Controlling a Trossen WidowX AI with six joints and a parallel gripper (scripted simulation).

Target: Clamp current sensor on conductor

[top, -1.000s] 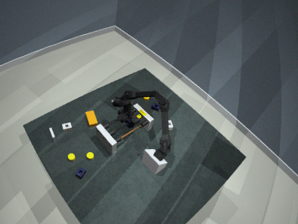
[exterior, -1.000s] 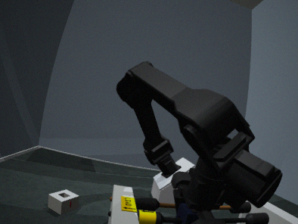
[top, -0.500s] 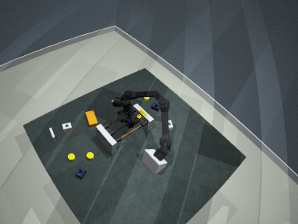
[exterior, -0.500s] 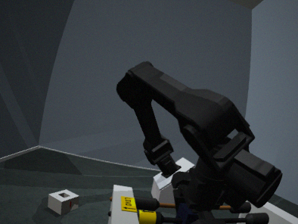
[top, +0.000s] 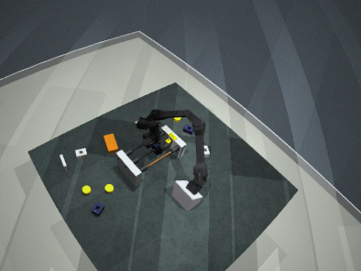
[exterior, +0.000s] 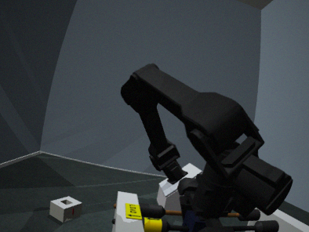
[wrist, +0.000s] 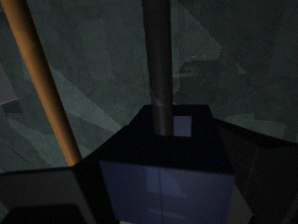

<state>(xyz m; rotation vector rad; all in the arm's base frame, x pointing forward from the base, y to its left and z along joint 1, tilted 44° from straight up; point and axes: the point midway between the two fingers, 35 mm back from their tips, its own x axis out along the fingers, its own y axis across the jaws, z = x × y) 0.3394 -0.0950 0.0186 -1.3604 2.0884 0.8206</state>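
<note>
The dark blue sensor (exterior: 191, 220) (wrist: 167, 192) sits between my fingers. In the wrist view its halves look closed, and a dark conductor (wrist: 159, 60) runs through its window. My gripper (wrist: 167, 126) is shut on the sensor's sides. A bare copper conductor (top: 158, 159) (exterior: 172, 212) (wrist: 40, 75) runs alongside, outside the sensor. The yellow LOAD label (top: 172, 136) (exterior: 133, 212) is on the white end block (exterior: 122, 200). A yellow sleeve (top: 168, 141) (exterior: 153, 225) is at that end, apparently on the dark conductor. The sensor's arrow and latch cannot be seen.
The other white end block (top: 128, 166) holds the conductors' far ends. An orange block (top: 111, 143), yellow discs (top: 86, 189) (top: 109, 188), a blue part (top: 100, 209) and a white square part (top: 81, 152) lie around. The arm's white base (top: 187, 197) stands in front.
</note>
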